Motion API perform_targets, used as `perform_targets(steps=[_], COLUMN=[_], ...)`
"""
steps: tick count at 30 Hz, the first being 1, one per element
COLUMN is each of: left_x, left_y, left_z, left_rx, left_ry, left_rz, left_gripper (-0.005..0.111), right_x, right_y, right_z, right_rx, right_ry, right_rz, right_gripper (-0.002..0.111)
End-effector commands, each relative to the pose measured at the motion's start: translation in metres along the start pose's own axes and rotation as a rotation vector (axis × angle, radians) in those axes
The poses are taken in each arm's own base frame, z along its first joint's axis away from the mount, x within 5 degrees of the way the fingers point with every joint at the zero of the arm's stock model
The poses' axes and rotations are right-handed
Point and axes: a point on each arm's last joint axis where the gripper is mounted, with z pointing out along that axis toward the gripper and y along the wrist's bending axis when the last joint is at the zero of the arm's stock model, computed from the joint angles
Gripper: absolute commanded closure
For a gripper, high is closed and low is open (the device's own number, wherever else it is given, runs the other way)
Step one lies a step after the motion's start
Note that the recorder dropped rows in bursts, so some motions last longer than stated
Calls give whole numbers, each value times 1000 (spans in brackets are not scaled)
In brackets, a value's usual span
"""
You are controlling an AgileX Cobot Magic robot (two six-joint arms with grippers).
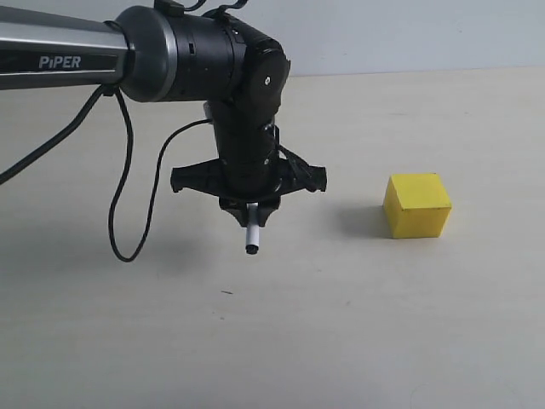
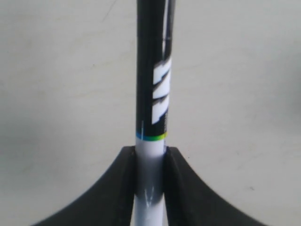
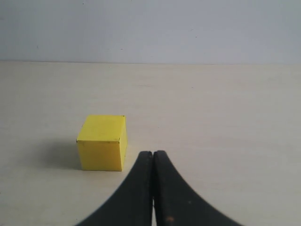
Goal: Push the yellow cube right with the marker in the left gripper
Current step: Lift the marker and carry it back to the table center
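The marker (image 1: 252,233) was a slim pen held near-vertical in the left gripper (image 1: 251,218), centre-left of the exterior view. Its white barrel and black end stuck out below the fingertips; whether the end touched the table (image 1: 341,341) could not be told. In the left wrist view its black upper half carried white lettering and a thin coloured band, and the white barrel was pinched between the two black fingers (image 2: 117,193). The gripper pointed down from a glossy black wrist on a grey arm lettered "PiPER". The yellow cube (image 1: 416,205), plain and matte, sat flat on the table right of centre, well apart from the marker.
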Motion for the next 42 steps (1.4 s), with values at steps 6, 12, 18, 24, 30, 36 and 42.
perform_targets(steps=[6,12,18,24,30,36,42], left_x=[-8,-12,-17,-19,-21,-26,-29], left_y=[-2,3,12,17,18,12,16], left_z=[0,0,1,1,1,-10,-13], left_rx=[55,55,61,55,58,94,73], left_ry=[-49,-45,-7,2,-5,-5,23], left_rz=[-105,-85,-65,-55,-52,8,-13], left_gripper=[107,107,107,107,107,107,107], right_x=[0,0,0,0,0,0,0], right_y=[-1,-1,-1,-1,-1,-1,-1], right_z=[0,0,0,0,0,0,0], right_rx=[8,8,8,8,8,8,8], right_ry=[-11,-11,-11,-11,-11,-11,-11], right_rz=[0,0,0,0,0,0,0], right_gripper=[108,108,108,108,108,108,108])
